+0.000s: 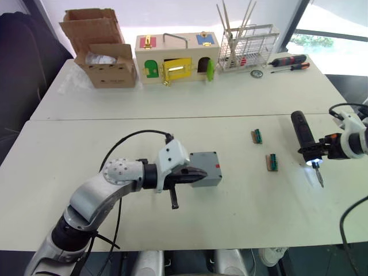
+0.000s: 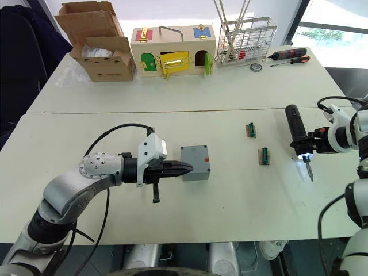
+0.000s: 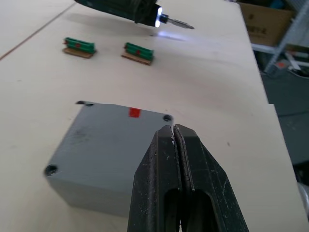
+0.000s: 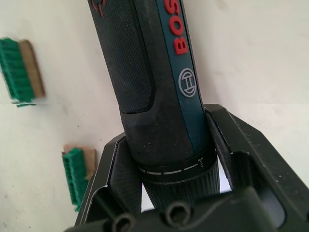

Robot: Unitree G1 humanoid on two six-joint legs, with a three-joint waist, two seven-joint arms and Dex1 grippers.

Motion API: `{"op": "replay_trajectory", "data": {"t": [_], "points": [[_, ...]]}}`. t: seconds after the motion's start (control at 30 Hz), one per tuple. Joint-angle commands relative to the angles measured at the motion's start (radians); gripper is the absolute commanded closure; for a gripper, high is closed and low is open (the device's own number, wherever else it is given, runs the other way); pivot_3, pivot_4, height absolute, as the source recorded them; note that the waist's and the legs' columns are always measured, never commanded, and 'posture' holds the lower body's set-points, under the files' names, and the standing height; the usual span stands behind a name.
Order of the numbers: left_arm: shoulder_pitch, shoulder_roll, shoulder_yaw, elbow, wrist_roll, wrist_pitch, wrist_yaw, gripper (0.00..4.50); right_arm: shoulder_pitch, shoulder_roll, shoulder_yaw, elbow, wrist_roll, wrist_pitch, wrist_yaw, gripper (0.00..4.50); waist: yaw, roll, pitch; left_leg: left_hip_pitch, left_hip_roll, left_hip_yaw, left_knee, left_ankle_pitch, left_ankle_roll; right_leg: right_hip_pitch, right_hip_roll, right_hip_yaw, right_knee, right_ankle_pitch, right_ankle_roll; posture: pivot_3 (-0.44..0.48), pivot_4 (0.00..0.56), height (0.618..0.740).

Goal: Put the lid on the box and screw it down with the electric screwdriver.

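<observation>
Left gripper (image 2: 185, 168) jaws pinched shut, empty, tips hovering above the lid (image 3: 108, 145), which sits seated on the box (image 2: 195, 163). Right gripper (image 4: 169, 193) jaws clamped round the electric screwdriver (image 2: 296, 137), tip light on, well off to the box's right, above the tabletop (image 2: 230, 207). Next, likely: set the screwdriver down on the table and open the right gripper. Count: one box, one lid, one driver, two green terminal blocks (image 2: 264, 156) between box and driver.

Electric screwdriver (image 4: 159, 92): red lettering "BOS" readable on body, rest cut off; round maker's emblem printed below it. No other legible text.
</observation>
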Motion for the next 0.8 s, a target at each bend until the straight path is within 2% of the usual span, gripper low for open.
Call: {"op": "replay_trajectory", "data": {"t": [0.03,0.07,0.13,0.2,0.27,0.3,0.4,0.5,0.6,0.7,0.8], "points": [[0.013,-0.026,0.033,-0.033,-0.047,0.015,0.031,4.5,-0.047,-0.002,-0.021,0.064,-0.072,-0.049,0.036,2.62,0.004,0.0,0.0,0.0,0.0,0.0,0.0,0.0,0.0,0.0,0.0,0.0,0.0,0.0,0.0,0.0,0.15,0.728],[0.012,-0.03,0.03,-0.036,-0.046,0.016,0.04,4.5,-0.05,0.006,-0.029,0.087,-0.089,-0.061,0.022,2.62,0.007,0.0,0.0,0.0,0.0,0.0,0.001,0.0,0.0,0.001,-0.001,0.0,0.0,0.0,0.001,0.0,0.15,0.728],[0.013,-0.05,0.052,-0.037,-0.076,0.024,0.054,4.5,-0.052,0.016,-0.038,0.111,-0.114,-0.077,0.029,1.62,0.011,0.0,0.0,0.0,-0.001,0.0,0.002,0.0,0.0,0.001,-0.001,0.0,0.0,0.001,0.001,0.0,0.15,0.728],[0.009,-0.049,0.064,-0.026,-0.075,0.019,0.063,4.5,-0.05,0.021,-0.04,0.116,-0.141,-0.096,0.037,0.93,0.012,0.0,0.0,0.0,-0.001,0.0,0.002,0.0,0.0,0.002,-0.001,0.0,0.0,0.001,0.001,0.0,0.15,0.728],[-0.016,-0.074,0.088,0.029,-0.016,-0.058,0.112,4.5,-0.049,0.026,-0.06,0.119,-0.154,-0.111,0.029,0.18,0.012,0.0,0.0,0.001,-0.001,0.0,0.002,0.0,0.0,0.002,0.0,0.0,0.0,0.001,0.001,0.0,0.15,0.728],[-0.035,-0.102,0.118,0.068,0.006,-0.104,0.148,4.5,-0.048,0.027,-0.074,0.117,-0.157,-0.124,0.016,0.02,0.014,0.0,0.0,0.001,-0.001,0.0,0.002,0.0,0.0,0.002,0.0,0.0,0.0,0.001,0.001,0.0,0.15,0.728],[-0.119,-0.209,0.286,0.199,-0.022,-0.174,0.28,4.5,-0.058,0.02,-0.161,0.103,-0.147,-0.21,-0.074,0.02,0.018,0.0,0.0,0.001,-0.001,0.0,0.002,0.001,-0.001,0.002,0.0,0.0,0.001,0.001,0.001,0.0,0.15,0.728],[-0.156,-0.213,0.388,0.271,-0.036,-0.181,0.323,4.5,-0.045,0.009,-0.259,0.02,-0.117,-0.296,-0.125,0.02,0.013,0.0,0.0,0.001,-0.001,0.0,0.002,0.001,-0.001,0.002,0.0,0.0,0.0,0.002,0.003,0.0,0.15,0.728],[-0.129,-0.148,0.448,0.297,-0.045,-0.168,0.298,4.5,0.099,0.022,-0.422,-0.252,-0.023,-0.356,-0.16,0.02,0.008,-0.001,0.001,0.002,-0.001,0.0,0.0,0.001,-0.001,0.002,0.0,-0.001,-0.001,0.002,0.003,0.0,0.15,0.728],[0.025,-0.017,0.44,0.224,-0.095,-0.078,0.184,4.5,0.44,0.142,-0.717,-0.776,0.182,-0.402,-0.155,0.02,0.011,-0.004,-0.001,0.001,0.002,0.001,-0.001,0.002,-0.003,0.003,0.002,-0.003,-0.001,0.002,0.004,0.0,0.15,0.728],[0.198,0.09,0.438,0.108,-0.174,0.006,0.107,4.5,0.743,0.267,-0.865,-1.193,0.324,-0.291,-0.222,0.02,0.022,-0.004,0.0,0.001,0.006,-0.001,-0.004,0.003,-0.007,0.003,0.003,-0.006,0.0,0.001,0.004,0.0,0.15,0.728]]}}
